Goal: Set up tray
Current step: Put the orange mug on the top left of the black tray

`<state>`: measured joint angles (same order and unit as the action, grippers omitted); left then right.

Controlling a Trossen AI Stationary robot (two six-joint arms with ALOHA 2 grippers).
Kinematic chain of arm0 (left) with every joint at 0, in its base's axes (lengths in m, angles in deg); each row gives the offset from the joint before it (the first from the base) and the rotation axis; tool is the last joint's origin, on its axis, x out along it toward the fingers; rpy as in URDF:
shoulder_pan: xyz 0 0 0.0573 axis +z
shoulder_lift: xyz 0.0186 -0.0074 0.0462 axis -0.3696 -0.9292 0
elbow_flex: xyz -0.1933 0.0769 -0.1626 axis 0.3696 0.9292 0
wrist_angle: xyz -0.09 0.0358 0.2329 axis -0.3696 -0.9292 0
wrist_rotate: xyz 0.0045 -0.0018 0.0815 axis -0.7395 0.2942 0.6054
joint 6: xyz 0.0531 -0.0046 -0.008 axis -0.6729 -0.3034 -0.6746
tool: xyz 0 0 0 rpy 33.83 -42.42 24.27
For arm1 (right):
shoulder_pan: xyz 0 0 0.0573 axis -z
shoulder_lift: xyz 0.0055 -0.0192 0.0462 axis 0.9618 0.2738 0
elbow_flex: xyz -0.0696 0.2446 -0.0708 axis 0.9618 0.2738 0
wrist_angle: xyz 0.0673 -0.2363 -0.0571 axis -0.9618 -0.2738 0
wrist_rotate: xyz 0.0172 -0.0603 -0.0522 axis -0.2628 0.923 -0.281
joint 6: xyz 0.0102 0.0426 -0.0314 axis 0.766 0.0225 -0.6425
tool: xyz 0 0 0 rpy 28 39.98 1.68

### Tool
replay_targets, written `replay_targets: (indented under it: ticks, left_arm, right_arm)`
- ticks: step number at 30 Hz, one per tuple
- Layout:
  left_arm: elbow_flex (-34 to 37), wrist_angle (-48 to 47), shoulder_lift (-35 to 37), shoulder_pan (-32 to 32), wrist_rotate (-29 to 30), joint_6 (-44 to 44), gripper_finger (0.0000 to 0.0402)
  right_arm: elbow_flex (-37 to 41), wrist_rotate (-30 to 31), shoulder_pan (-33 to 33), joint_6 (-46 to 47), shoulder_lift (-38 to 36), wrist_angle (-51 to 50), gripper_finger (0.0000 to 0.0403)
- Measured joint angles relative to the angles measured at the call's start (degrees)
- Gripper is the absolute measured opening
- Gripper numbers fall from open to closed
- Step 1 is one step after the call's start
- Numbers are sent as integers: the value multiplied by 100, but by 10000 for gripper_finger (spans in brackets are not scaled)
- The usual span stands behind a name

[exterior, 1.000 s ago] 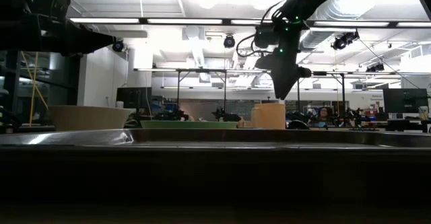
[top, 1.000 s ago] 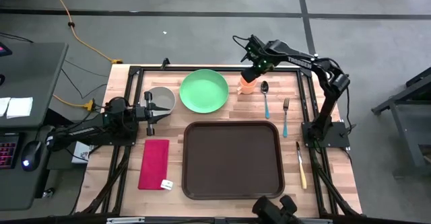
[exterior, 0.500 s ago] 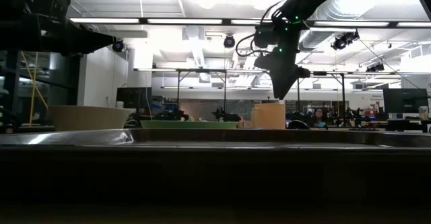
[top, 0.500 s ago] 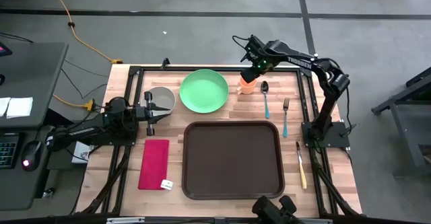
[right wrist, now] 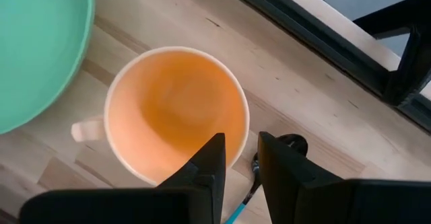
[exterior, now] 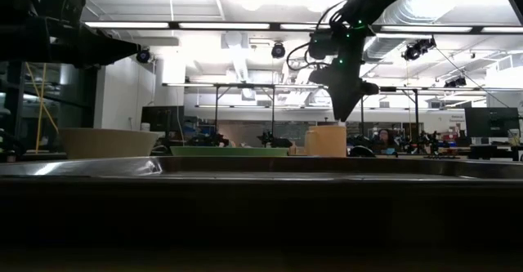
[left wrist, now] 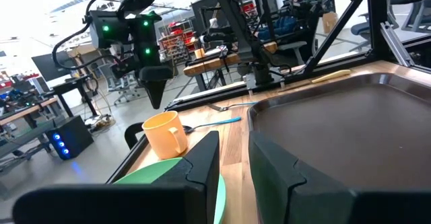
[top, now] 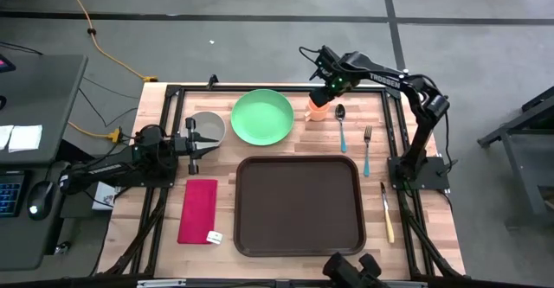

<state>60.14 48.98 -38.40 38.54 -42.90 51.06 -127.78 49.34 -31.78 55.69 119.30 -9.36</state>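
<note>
Tray (top: 298,205): lies flat on the near half of the table (top: 164,132), bare of any item; its long axis runs from arm to arm, its short axis fore and aft.

Orange mug (top: 318,108): stands upright on the table beyond the tray's far right corner, just beside the green plate (top: 261,117) and the spoon (top: 341,122); its handle points toward the plate.

Right pincer (right wrist: 237,158): hangs directly above the mug, pointing down; the fingers stand a narrow gap apart, one over the mug's mouth and one outside the wall, straddling the rim on the side away from the handle. They grip nothing, and the low view shows the tips just over the rim, not yet down on it.

Left pincer (left wrist: 232,158): waits well above the table at the table's left edge, beside the grey bowl (top: 208,127); fingers a narrow gap apart, empty, aimed across the table.

Governing relation: the tray lies toward the near edge from the right pincer, with only bare wood between mug and tray rim. The right arm is the nearer to the mug; the left is well apart from it.

Judged step: a descent onto the mug's wall, then a carry toward the tray.

Other pieces: fork (top: 367,146), knife (top: 387,212) and red napkin (top: 198,210) lie outside the tray.
</note>
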Motion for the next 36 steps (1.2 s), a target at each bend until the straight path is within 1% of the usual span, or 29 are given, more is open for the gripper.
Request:
replay_targets:
  ticks: [9, 14, 18, 23, 30, 36]
  left_arm:
    - [-1, 2, -2, 2, 2, 0, 113]
    - [0, 2, -1, 0, 4, 0, 113]
    - [-1, 2, -2, 2, 135, 0, 113]
    - [-1, 2, -1, 1, 245, 0, 113]
    - [0, 1, -2, 0, 249, 0, 113]
    - [-1, 2, -2, 2, 255, 0, 113]
  right_arm:
    - [0, 8, -101, -15, 296, -7, 67]
    - [0, 37, -103, -18, 319, 11, 67]
    - [0, 159, -103, -75, 319, 31, 67]
    - [0, 171, -103, -127, 319, 35, 67]
    - [0, 158, -103, -129, 320, 77, 67]
    - [0, 106, -116, -163, 526, 40, 67]
